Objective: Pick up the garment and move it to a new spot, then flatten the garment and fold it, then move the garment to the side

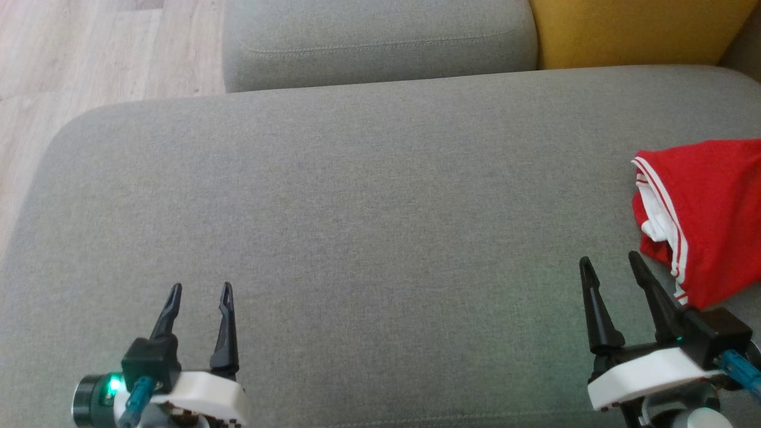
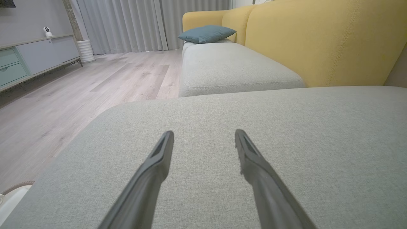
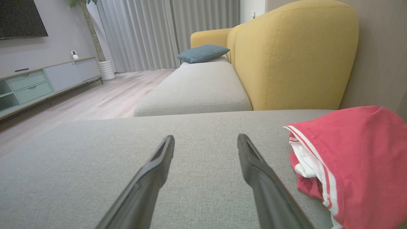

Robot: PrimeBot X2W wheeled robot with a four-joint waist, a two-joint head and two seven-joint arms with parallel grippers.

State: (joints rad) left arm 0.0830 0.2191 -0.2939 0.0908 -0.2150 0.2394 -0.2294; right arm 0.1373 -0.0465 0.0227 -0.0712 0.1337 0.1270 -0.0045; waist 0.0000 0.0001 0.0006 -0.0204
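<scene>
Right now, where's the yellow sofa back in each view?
Head view: yellow sofa back in the top right corner.
Left wrist view: upper right.
Right wrist view: upper centre-right.
Shared landmark: the smaller grey seat cushion just left of it.

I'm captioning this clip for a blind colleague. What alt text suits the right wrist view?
A crumpled red garment with white trim lies on the grey sofa cushion, just right of the right gripper, whose jaws stand open and empty. Behind are a yellow backrest, a teal pillow and a pale wooden floor.
</scene>
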